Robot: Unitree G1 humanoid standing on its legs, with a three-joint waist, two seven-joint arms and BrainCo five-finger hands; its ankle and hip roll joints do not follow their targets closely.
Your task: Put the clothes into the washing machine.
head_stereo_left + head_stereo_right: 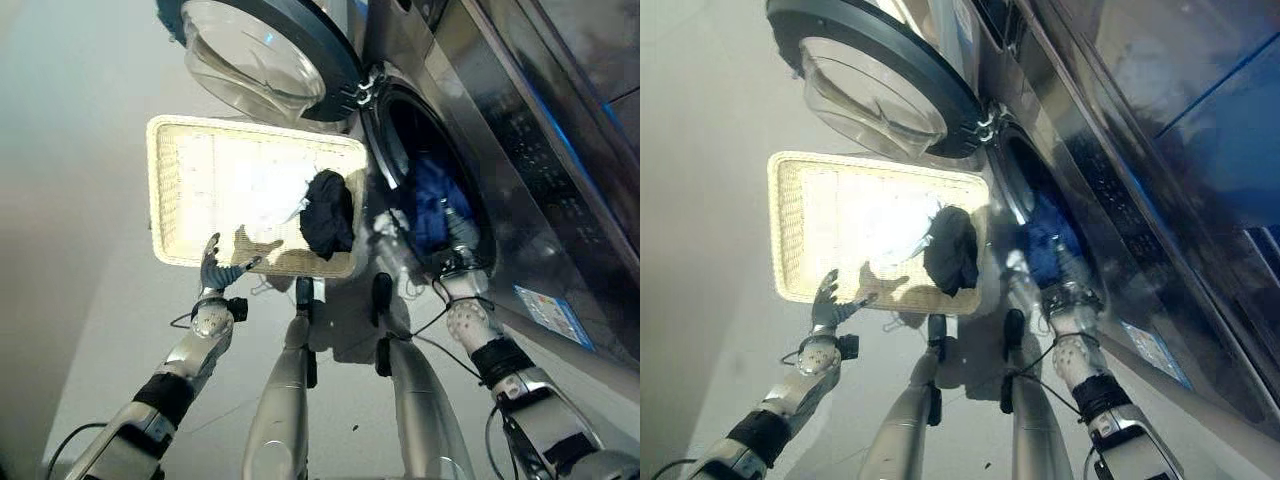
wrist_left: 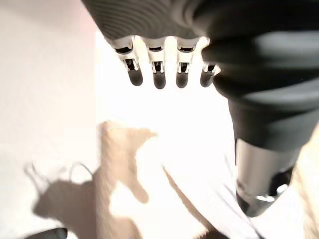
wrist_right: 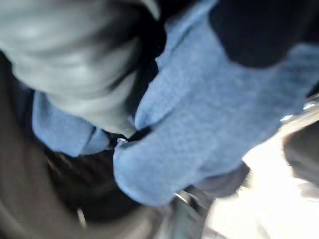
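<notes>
A cream woven basket (image 1: 154, 190) lies on the floor in front of the washing machine (image 1: 530, 170). It holds a white garment (image 1: 262, 196) and a black garment (image 1: 329, 212) at the end nearest the drum. My left hand (image 1: 214, 268) hovers open at the basket's near rim, its straight fingers (image 2: 158, 75) spread over the bright wicker. My right hand (image 1: 456, 266) reaches into the dark drum opening (image 1: 402, 130), pressed against a blue garment (image 3: 199, 124) that hangs at the drum's mouth (image 1: 428, 205).
The round glass door (image 1: 262, 48) stands swung open above the basket's far end. The machine's shiny front runs along the right side. Pale bare floor (image 1: 80, 250) lies to the basket's left.
</notes>
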